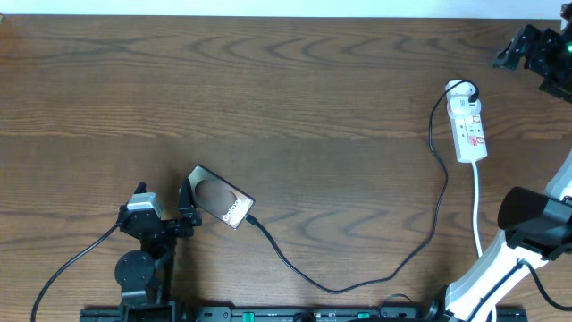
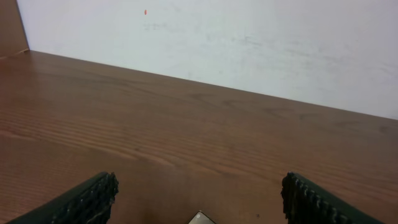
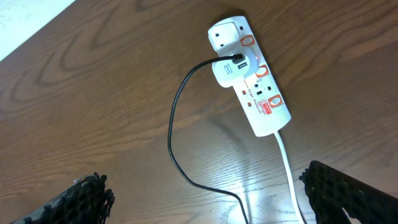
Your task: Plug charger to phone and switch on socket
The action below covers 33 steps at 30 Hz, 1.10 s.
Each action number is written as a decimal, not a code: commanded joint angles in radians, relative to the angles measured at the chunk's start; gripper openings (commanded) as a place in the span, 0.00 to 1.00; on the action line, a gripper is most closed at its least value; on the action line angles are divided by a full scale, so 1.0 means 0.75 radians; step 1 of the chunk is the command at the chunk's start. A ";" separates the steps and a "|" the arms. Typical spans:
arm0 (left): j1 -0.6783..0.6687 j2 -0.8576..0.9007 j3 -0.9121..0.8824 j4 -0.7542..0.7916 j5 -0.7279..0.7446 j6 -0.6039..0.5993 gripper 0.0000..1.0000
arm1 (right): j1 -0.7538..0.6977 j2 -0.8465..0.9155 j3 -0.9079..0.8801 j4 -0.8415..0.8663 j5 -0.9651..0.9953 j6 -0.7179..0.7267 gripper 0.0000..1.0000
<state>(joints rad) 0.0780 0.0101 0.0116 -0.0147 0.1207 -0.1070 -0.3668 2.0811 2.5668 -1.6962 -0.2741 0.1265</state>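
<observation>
L claw (image 2: 198,196) hangs splayed by the near-left corner of the desk (image 1: 268,89), gripping nothing. In the wrist view a corner of the phone (image 1: 222,199) peeks up between its fingers (image 2: 93,199).

The bronze phone lies flat and angled, white lettering up, just beside that arm. The charger (image 1: 357,277) meets the phone's short end on the side facing the desk's R edge; whether its tip is fully seated can't be told. From there the thin black line sags toward the near edge at mid-desk, then climbs toward the far-right.

It ends at the socket (image 1: 470,125), a white strip w/ red markings lying close to the R edge, lengthwise near-to-far. An outlet toward the strip's far end holds a white adapter (image 3: 229,71), and the charger is plugged into that adapter's face. A white cord (image 1: 476,215) leaves the strip's near end and runs toward the near edge. Switch position: can't be told.

R claw (image 3: 205,186) hangs over the desk beside the socket, fingers spread wide, empty, w/ its arm reaching in by the far-right corner.
</observation>
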 commanded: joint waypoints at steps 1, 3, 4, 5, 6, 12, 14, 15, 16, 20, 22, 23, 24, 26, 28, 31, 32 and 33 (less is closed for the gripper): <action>0.007 -0.008 -0.010 -0.064 0.019 0.013 0.86 | 0.005 -0.002 0.008 -0.002 -0.007 0.014 0.99; 0.007 -0.008 -0.010 -0.064 0.019 0.013 0.86 | 0.005 -0.003 0.005 0.030 0.015 0.015 0.99; 0.007 -0.008 -0.010 -0.064 0.019 0.013 0.86 | 0.006 -0.004 -0.004 0.052 0.005 0.021 0.99; 0.007 -0.008 -0.010 -0.064 0.019 0.013 0.86 | 0.007 -0.013 -0.025 0.081 -0.009 0.032 0.99; 0.007 -0.008 -0.010 -0.064 0.019 0.013 0.86 | 0.011 -0.025 -0.058 0.120 -0.022 0.041 0.99; 0.007 -0.008 -0.010 -0.064 0.019 0.013 0.86 | 0.103 -0.228 -0.582 0.606 -0.116 0.051 0.99; 0.007 -0.008 -0.010 -0.064 0.019 0.013 0.86 | 0.146 -0.320 -0.817 0.798 -0.120 0.051 0.99; 0.007 -0.008 -0.010 -0.064 0.019 0.013 0.86 | 0.173 -0.379 -0.963 0.921 -0.129 0.051 0.99; 0.007 -0.008 -0.010 -0.064 0.019 0.013 0.86 | 0.194 -0.424 -1.076 1.017 -0.133 0.051 0.99; 0.007 -0.008 -0.010 -0.064 0.019 0.013 0.86 | 0.290 -0.613 -1.515 1.420 -0.132 0.061 0.99; 0.007 -0.008 -0.010 -0.064 0.019 0.013 0.86 | 0.345 -0.712 -1.728 1.660 -0.131 0.060 0.99; 0.007 -0.008 -0.010 -0.064 0.019 0.013 0.86 | 0.414 -0.841 -1.981 1.959 -0.101 0.060 0.99; 0.007 -0.008 -0.010 -0.064 0.019 0.013 0.86 | 0.436 -0.894 -2.072 2.064 -0.082 0.060 0.99; 0.007 -0.008 -0.010 -0.064 0.019 0.013 0.86 | 0.478 -1.003 -2.235 2.231 -0.018 0.060 0.99; 0.007 -0.008 -0.010 -0.064 0.019 0.013 0.86 | 0.515 -1.117 -2.378 2.369 0.064 0.060 0.99; 0.007 -0.008 -0.010 -0.064 0.019 0.013 0.86 | 0.562 -1.314 -2.587 2.557 0.186 0.060 0.99; 0.007 -0.008 -0.010 -0.064 0.019 0.013 0.86 | 0.570 -1.378 -2.648 2.604 0.217 0.060 0.99; 0.007 -0.008 -0.010 -0.064 0.019 0.013 0.86 | 0.573 -1.449 -2.712 2.644 0.244 0.060 0.99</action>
<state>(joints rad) 0.0780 0.0105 0.0177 -0.0223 0.1177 -0.1062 0.0471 1.1229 0.6456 0.2302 -0.2203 0.1722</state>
